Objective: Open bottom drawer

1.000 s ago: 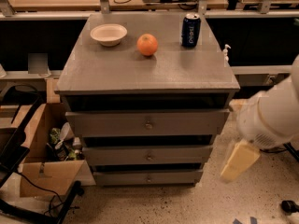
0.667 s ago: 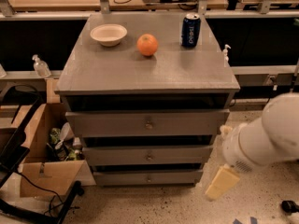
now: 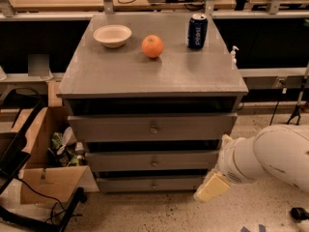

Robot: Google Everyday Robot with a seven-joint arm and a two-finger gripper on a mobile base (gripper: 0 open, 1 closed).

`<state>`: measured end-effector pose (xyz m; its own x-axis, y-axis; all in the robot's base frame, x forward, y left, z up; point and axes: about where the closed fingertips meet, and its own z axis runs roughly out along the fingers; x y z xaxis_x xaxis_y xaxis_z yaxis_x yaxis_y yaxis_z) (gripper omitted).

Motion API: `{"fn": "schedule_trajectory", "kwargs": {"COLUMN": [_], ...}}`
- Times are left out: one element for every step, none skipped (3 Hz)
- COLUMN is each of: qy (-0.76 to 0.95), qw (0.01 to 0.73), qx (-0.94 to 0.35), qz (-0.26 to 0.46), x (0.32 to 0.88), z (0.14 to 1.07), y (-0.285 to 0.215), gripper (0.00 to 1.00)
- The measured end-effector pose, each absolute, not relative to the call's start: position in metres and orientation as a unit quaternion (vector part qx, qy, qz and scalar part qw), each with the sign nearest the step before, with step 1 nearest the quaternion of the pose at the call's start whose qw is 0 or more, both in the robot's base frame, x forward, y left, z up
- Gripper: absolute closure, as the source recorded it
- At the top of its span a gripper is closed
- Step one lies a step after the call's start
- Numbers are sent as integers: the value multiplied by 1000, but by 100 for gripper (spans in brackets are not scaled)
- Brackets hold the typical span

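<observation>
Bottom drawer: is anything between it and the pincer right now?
Nothing visible. The pincer hangs low by the right end of the bottom drawer, with no object between them. The cardboard box sits off to the cabinet's left, out of the path.

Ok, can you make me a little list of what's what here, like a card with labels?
bottom drawer: looks shut
tool: low down, by the right end of the bottom drawer; cannot tell if it touches
cabinet: grey, three drawers
on top: bowl at the left, orange in the middle, can at the right
on the floor, left of the cabinet: open box
job: not done yet
</observation>
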<state>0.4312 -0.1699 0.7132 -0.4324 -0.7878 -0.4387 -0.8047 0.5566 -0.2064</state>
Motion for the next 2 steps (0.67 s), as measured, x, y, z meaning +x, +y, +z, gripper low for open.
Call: {"fn": "schedule_trajectory", "kwargs": {"qy": [846,846], "qw": [250,258], "qx": [-470,-461], "qz": [31,74], "x": [430,422], "z": [700,644], "y": [-165,-149], "gripper": [0,0]}}
